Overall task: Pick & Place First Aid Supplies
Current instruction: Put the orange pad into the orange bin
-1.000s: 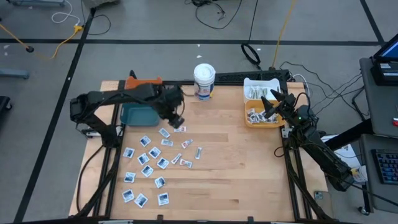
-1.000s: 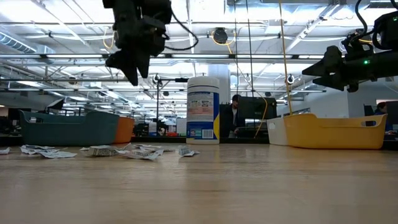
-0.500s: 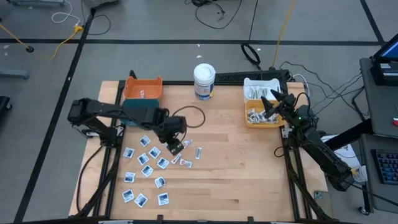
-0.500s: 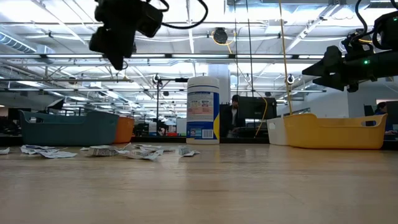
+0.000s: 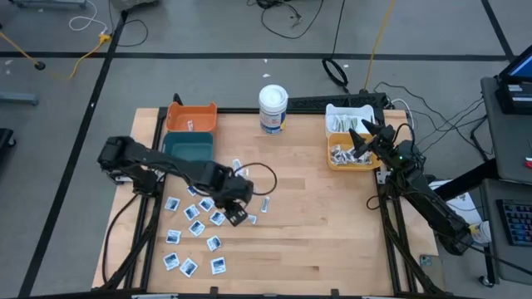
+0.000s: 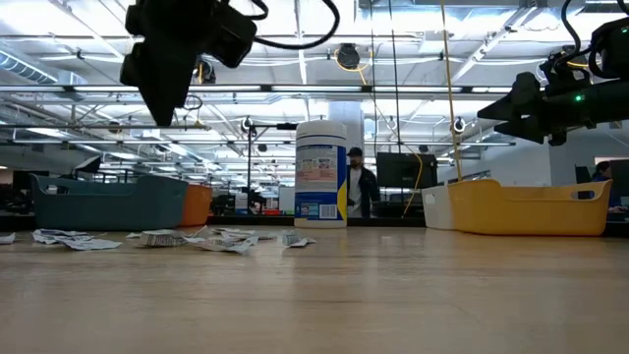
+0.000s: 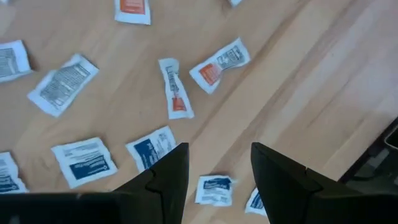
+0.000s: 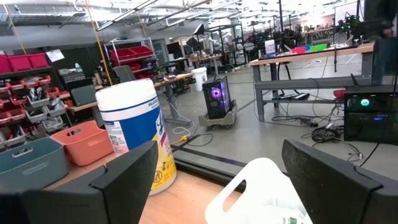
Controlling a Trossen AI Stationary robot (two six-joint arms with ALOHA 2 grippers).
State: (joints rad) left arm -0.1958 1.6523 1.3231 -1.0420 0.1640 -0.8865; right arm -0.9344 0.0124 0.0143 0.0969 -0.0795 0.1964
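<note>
Left gripper (image 7: 214, 171): hovering over the scattered packets, fingers apart and empty, nothing pinched between them.
Target, by my read: the white-and-blue sachet (image 7: 214, 189) lying right in the gap between the fingers, flat on the table (image 5: 332, 224); a second blue sachet (image 7: 151, 147) sits just beside one finger.
Farther out: two narrow red-marked strips (image 7: 175, 88), one long axis running away from the fingers, the other slanted.
Count: roughly twenty packets (image 5: 196, 229) loose in the high view, mostly blue squares; the exact number is hard to settle.
Right gripper (image 8: 217, 180): parked above the yellow bin (image 5: 349, 154), well apart from the pile, fingers spread wide.
Nearer arm: the left, clearly.
</note>
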